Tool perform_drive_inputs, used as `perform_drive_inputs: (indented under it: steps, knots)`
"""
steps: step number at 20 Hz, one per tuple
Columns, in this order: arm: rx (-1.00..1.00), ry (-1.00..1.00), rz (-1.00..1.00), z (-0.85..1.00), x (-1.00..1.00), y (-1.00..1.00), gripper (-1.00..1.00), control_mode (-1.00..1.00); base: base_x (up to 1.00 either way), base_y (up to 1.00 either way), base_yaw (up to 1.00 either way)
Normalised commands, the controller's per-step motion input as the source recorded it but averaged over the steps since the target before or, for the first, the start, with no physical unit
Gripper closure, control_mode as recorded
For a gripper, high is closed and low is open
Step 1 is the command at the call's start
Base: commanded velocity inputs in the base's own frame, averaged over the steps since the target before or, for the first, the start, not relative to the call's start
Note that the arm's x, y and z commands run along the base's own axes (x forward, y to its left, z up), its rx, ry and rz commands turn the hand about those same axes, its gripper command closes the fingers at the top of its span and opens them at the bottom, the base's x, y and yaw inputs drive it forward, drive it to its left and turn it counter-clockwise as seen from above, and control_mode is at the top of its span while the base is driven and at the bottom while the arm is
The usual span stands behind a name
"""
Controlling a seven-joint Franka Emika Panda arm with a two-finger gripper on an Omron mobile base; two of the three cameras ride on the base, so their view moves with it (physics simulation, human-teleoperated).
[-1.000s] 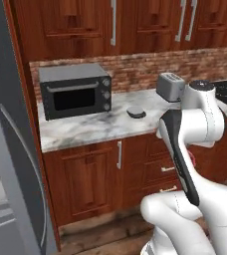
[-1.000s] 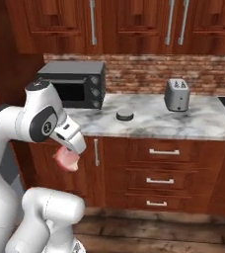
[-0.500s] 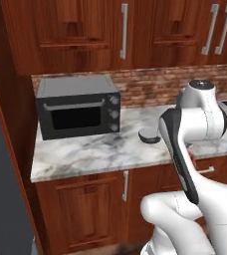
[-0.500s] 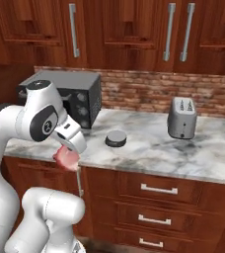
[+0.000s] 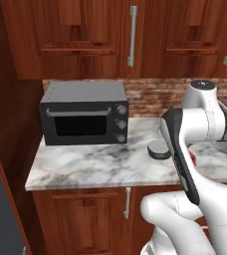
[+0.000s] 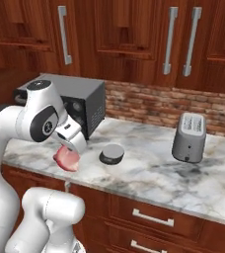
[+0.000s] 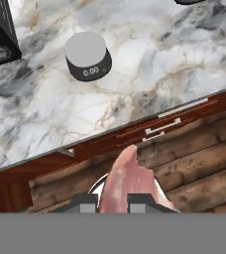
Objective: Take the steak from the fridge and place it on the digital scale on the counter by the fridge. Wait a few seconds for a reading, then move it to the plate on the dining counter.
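One thing held: the steak (image 6: pixel 66 159), a pink-red lump, hangs clamped in the gripper (image 6: pixel 70 148) at the front edge of the counter (image 6: pixel 149 173), out over the cabinet fronts rather than over the marble.
Far left: a dark toaster oven (image 5: pixel 84 119) sits on the marble against the brick backsplash (image 6: pixel 154 106), its knobs on its right side.
Arm: the white arm (image 6: pixel 16 128) bends over from the lower left of the right base view and ends at the steak, just in front of the toaster oven's right end.
Hand: the two dark fingertips (image 7: pixel 83 203) are shut tight on the meat, one on each side; from the hand camera the steak (image 7: pixel 126 181) rises between them as a tapered pink wedge.
Below the hand: the hand camera looks down past the counter lip onto red-brown drawer fronts with a steel bar handle (image 7: pixel 177 110).
Middle: the digital scale (image 6: pixel 111 153), a small round grey puck with a dark rim, stands bare on the marble, just right of the steak and apart from it; its display faces the hand camera (image 7: pixel 88 56).
Right: a grey toaster (image 6: pixel 188 136) stands on the counter, well apart from the scale.
Above: red-brown wall cabinets (image 6: pixel 134 39) with long steel handles.
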Motion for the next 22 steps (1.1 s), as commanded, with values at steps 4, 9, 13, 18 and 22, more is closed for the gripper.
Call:
perform_drive_inputs:
  steps: [4, 9, 13, 18, 22]
  knots:
    - [0.00, 0.00, 0.00, 0.00, 0.00, 0.00, 1.00, 1.00, 0.54, -0.42, 0.30]
    - [0.00, 0.00, 0.04, -0.09, 0.00, -0.07, 1.00, -1.00, 0.14, -0.33, 0.19]
    - [-0.07, -0.02, 0.11, -0.73, -0.02, -0.48, 1.00, -1.00, 0.00, 0.00, 0.00]
    - [-0.10, -0.13, 0.08, -0.54, 0.33, -0.53, 1.00, -1.00, 0.00, 0.00, 0.00]
    - [-0.08, -0.08, 0.09, -0.11, 0.61, -0.26, 1.00, -1.00, 0.00, 0.00, 0.00]
